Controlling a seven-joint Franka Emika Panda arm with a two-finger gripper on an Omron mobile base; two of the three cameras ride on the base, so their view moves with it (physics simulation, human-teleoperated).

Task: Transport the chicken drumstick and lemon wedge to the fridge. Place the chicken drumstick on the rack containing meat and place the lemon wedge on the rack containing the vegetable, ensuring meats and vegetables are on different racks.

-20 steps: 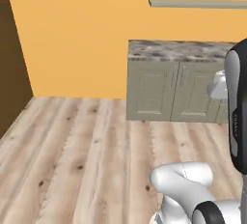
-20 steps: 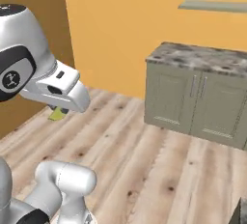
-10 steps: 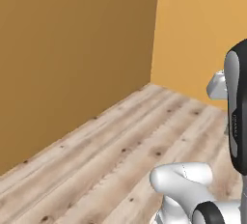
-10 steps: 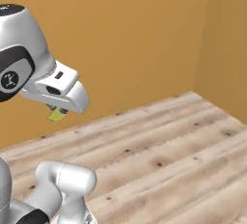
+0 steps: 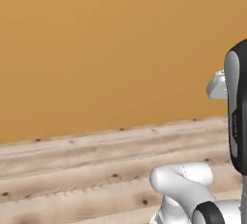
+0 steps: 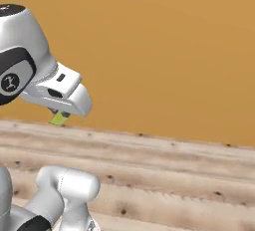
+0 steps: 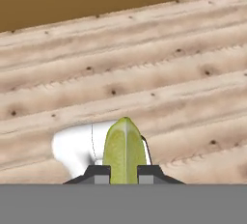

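In the hand view a yellow-green lemon wedge (image 7: 124,151) stands between my two dark fingertips, with my gripper (image 7: 124,172) shut on it above the wooden floor. From the right base camera the hand (image 6: 59,90) hangs in the air at the left, and a small piece of the lemon wedge (image 6: 59,118) pokes out beneath it. The chicken drumstick and the fridge are out of view.
A plain orange-brown wall (image 5: 106,49) stands close ahead. Pale wooden floor planks (image 6: 174,175) run along its foot.
The base has turned: the cabinets and counter slid out of both base views, and the orange wall now faces me. The lemon wedge stays in the gripper.
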